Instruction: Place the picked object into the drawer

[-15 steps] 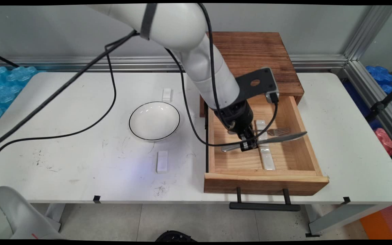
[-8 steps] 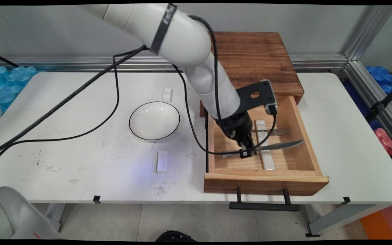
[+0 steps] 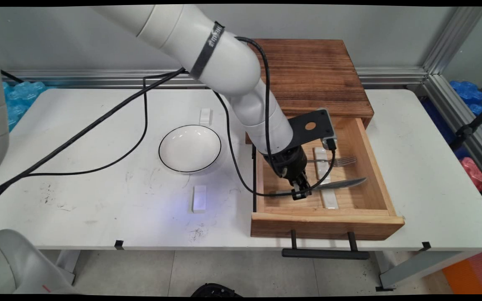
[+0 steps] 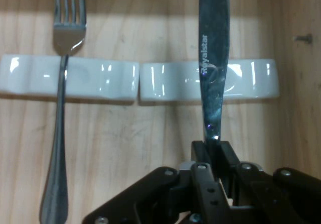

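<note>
Inside the open light-wood drawer (image 3: 375,184) on the white tabletop (image 3: 98,184), black pincer (image 3: 300,193) clenched on a silver table knife (image 4: 213,58) by its handle, blade lying crosswise over white ceramic rests (image 4: 70,78), silver fork (image 4: 62,108) parallel beside it.

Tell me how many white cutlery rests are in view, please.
4. Two rests lie end to end in the open drawer, one under the fork, one under the knife; two on the table, beyond and before the bowl.
</note>
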{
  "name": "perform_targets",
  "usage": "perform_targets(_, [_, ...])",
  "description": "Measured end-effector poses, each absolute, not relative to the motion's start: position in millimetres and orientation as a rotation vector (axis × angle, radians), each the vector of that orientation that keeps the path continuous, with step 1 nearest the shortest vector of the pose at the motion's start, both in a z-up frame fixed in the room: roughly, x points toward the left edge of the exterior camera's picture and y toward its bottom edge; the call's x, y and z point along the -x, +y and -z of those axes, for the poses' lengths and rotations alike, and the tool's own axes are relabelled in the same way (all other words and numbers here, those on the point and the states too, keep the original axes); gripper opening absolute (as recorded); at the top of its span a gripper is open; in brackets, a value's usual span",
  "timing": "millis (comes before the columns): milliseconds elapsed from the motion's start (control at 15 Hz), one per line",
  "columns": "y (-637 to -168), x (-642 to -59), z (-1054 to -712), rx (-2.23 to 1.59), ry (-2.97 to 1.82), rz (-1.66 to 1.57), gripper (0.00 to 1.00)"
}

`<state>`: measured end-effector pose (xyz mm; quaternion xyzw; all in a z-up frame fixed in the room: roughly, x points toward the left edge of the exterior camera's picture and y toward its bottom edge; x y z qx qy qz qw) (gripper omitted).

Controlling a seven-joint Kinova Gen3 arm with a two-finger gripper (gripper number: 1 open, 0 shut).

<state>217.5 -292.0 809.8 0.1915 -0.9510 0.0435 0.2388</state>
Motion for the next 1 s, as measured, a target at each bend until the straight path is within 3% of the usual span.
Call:
perform_targets(467, [-293.9, -218.7, -797.6, -0.549, -2.609, -0.117, 0.00])
perform_targets(533, [-294.0, -218.9, -796.6, -0.551, -2.609, -0.117, 1.00])
perform_targets(1000, [-294.7, -218.4, -794.8, -0.564, -2.594, -0.111, 1.00])
